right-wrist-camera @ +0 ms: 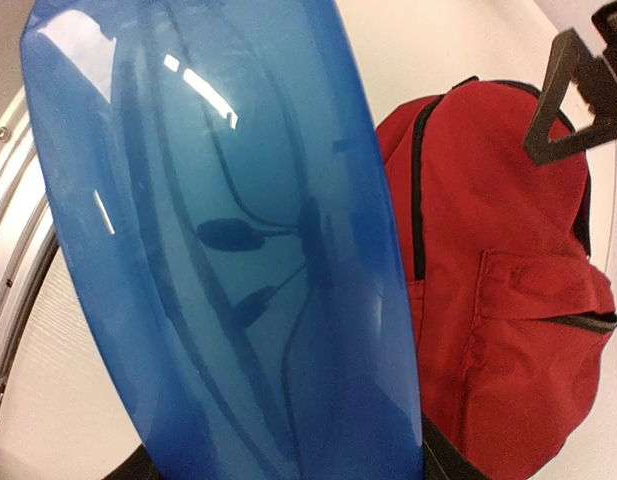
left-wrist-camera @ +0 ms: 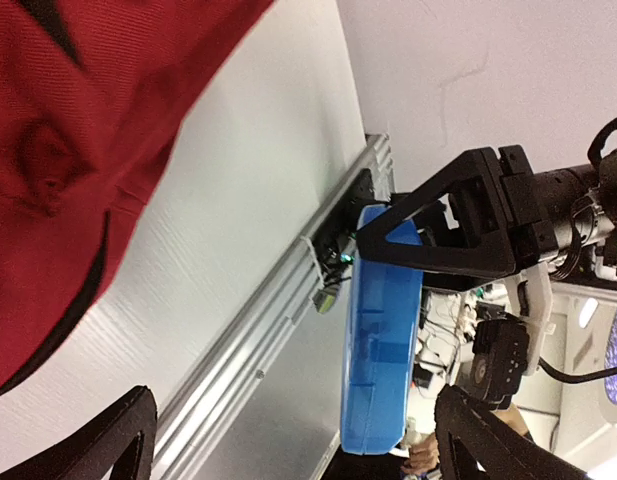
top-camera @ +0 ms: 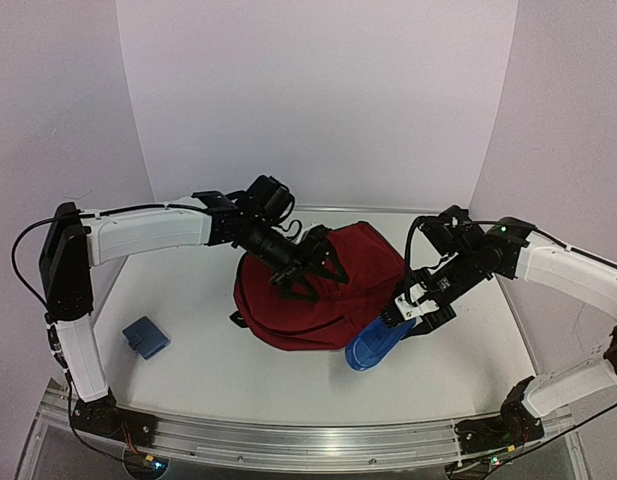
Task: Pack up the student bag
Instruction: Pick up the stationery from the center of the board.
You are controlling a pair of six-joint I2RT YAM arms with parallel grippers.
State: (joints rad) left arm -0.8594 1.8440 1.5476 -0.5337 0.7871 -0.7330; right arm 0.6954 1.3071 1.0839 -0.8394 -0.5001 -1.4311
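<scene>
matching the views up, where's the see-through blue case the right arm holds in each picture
top external: blue case, lower centre-right
left wrist: blue case, lower centre, standing vertical
right wrist: blue case fills left and centre
shared landmark: red student bag, in all three

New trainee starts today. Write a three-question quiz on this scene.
1. True or false: the left gripper is shut on the bag.
2. Which one holds the case? A) left gripper B) right gripper C) neither
3. Fill in: in the top view, the small blue item lies on the table to the bag's ____.

Key: 1 false, its jaws stand open; 2 B; 3 left.
</scene>
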